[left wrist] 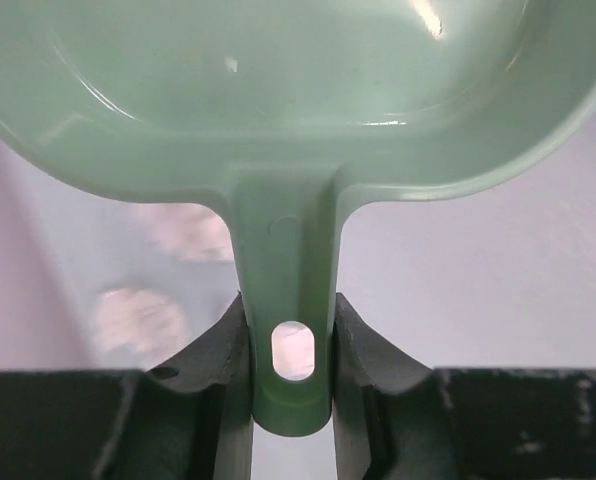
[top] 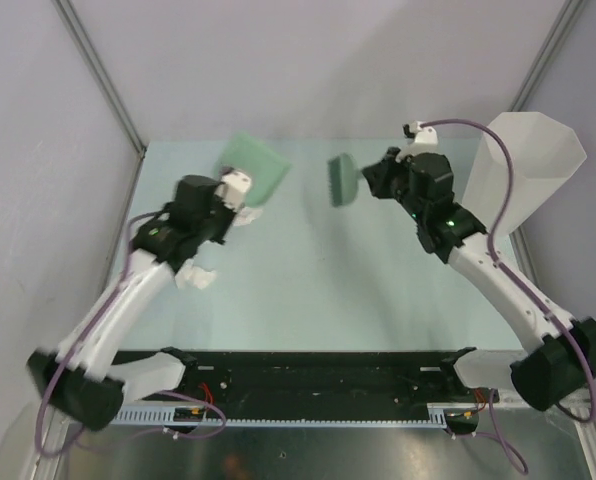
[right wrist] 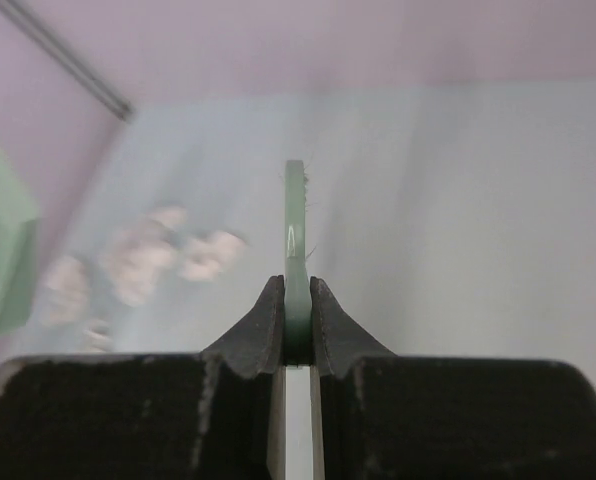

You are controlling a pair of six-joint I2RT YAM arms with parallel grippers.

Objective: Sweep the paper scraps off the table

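My left gripper point(top: 236, 188) is shut on the handle point(left wrist: 286, 330) of a green dustpan point(top: 255, 167), which it holds raised over the far left of the table point(top: 308, 280). My right gripper point(top: 371, 178) is shut on a green brush point(top: 342, 180), seen edge-on in the right wrist view point(right wrist: 295, 225). Several crumpled white paper scraps lie on the table by the left arm point(top: 194, 279), and some are partly hidden under it point(top: 246, 214). They look blurred in the left wrist view point(left wrist: 138, 320) and in the right wrist view point(right wrist: 143, 255), left of the brush.
A tall white faceted bin point(top: 531, 165) stands at the far right corner. Grey walls close in the table on three sides. A black rail point(top: 308, 375) runs along the near edge by the arm bases.
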